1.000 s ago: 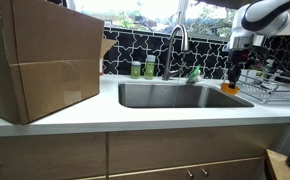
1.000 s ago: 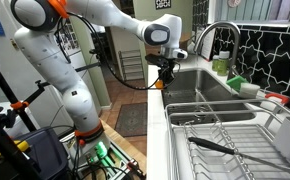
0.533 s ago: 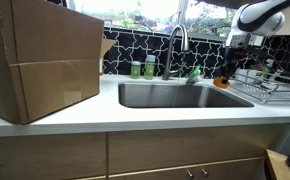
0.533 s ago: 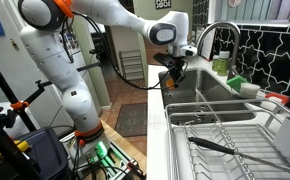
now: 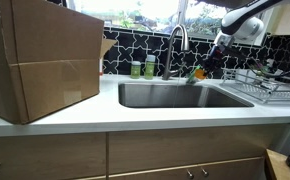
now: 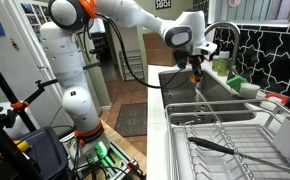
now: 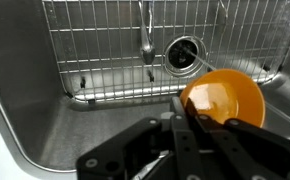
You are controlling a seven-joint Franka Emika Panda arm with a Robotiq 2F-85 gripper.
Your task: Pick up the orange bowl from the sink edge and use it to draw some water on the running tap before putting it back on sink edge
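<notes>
Compared with before, the claw [image 5: 205, 68] is nearer the running tap [image 5: 177, 38], at the frame's upper right, clamped on the orange bowl [image 7: 223, 97].

Open room lies over the steel basin [image 5: 175, 96], where the hand [image 6: 197, 68], gripping the orange bowl [image 7: 225, 97], hangs above a wire grid [image 7: 115, 50] on the basin floor, the arched tap [image 5: 177, 40] rising near it. A dish rack [image 6: 220, 135] crowds the counter [image 5: 85, 118] on one side of the basin, a large cardboard box [image 5: 40, 60] the other, green bottles [image 5: 142, 69] behind.
</notes>
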